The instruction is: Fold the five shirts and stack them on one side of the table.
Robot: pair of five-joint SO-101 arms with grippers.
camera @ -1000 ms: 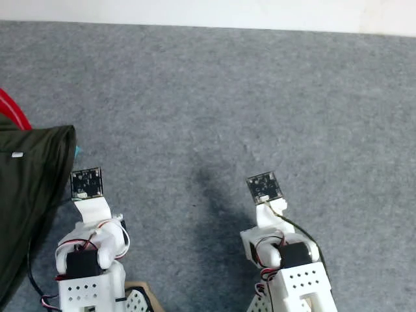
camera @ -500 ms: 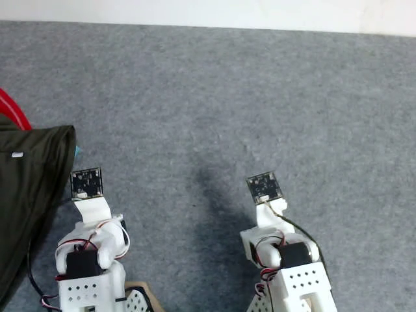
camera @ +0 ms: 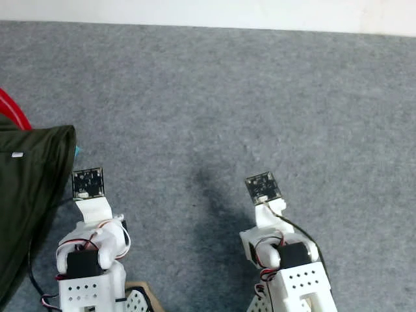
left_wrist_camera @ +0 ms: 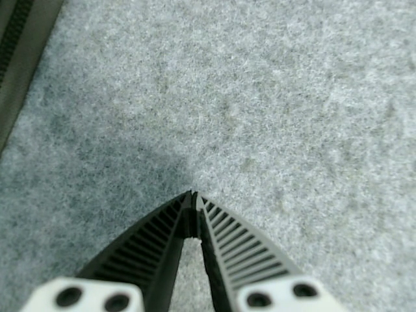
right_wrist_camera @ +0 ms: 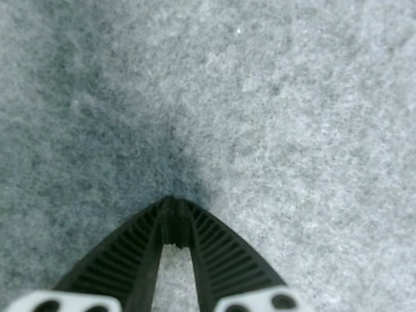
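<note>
A dark green garment [camera: 29, 195] lies folded at the table's left edge, a small white tag [camera: 17, 155] on its top. Its zippered edge [left_wrist_camera: 19, 39] shows in a corner of the left wrist view. The left arm [camera: 91, 240] stands at the near edge just right of the garment. My left gripper [left_wrist_camera: 193, 196] is shut on nothing, tips together above bare grey felt. The right arm [camera: 279, 257] stands at the near edge towards the middle. My right gripper [right_wrist_camera: 174, 203] is also shut and holds nothing, over the felt.
Grey felt [camera: 247, 97] covers the table, with open room across the middle, far side and right. A red curved object [camera: 14, 107] pokes in at the left edge behind the garment. A white wall strip [camera: 208, 12] runs along the far edge.
</note>
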